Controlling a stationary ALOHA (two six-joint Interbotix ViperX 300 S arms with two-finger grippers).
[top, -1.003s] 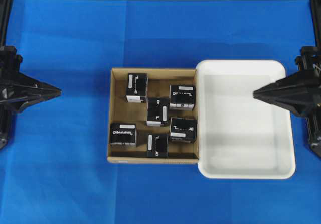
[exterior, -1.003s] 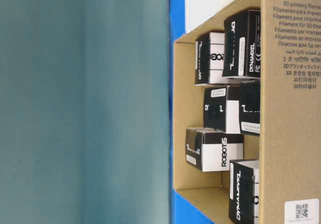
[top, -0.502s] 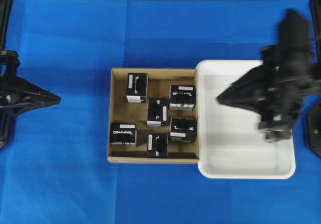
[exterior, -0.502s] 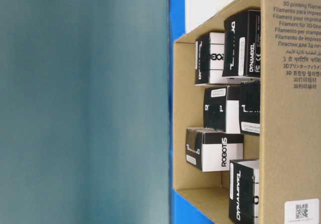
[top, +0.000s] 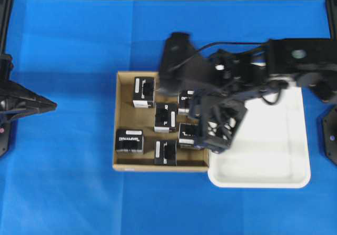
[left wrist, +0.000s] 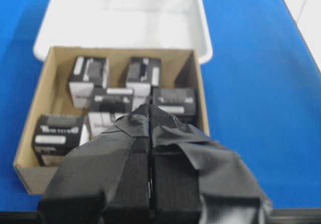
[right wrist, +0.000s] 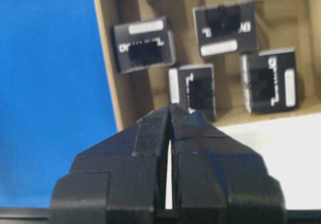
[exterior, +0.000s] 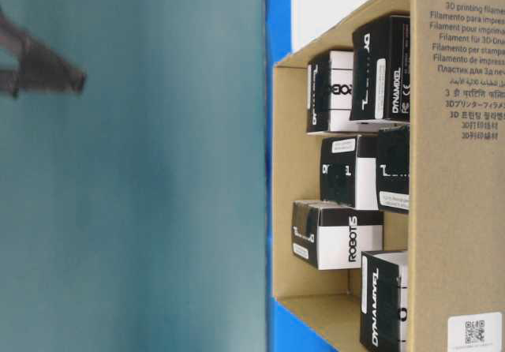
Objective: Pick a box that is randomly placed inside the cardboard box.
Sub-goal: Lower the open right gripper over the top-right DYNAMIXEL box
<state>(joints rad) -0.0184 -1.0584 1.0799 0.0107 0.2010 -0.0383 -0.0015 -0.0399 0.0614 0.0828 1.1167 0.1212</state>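
The cardboard box (top: 115,120) lies mid-table and holds several black cartons. The box (top: 129,140) with large white DYNAMIXEL lettering sits in its near-left corner; the left wrist view has this box hidden behind the gripper. My right gripper (top: 209,140) is shut and empty. It hangs above the cardboard box's right wall, its tip (right wrist: 170,107) over the carton (right wrist: 193,91) nearest the tray. It also shows in the table-level view (exterior: 77,78). My left gripper (top: 52,104) is shut and empty, well left of the cardboard box (left wrist: 31,133).
A white tray (top: 274,164) adjoins the cardboard box on its right, with nothing in it. The right arm's links (top: 295,61) stretch over the tray and the box's back right. The other cartons carry white stickers, one of them (top: 144,91) at the back left. Blue cloth surrounds everything.
The right arm swung from the table's right edge across the tray to the cardboard box's right side, still shut. The left gripper drew back slightly to the left.
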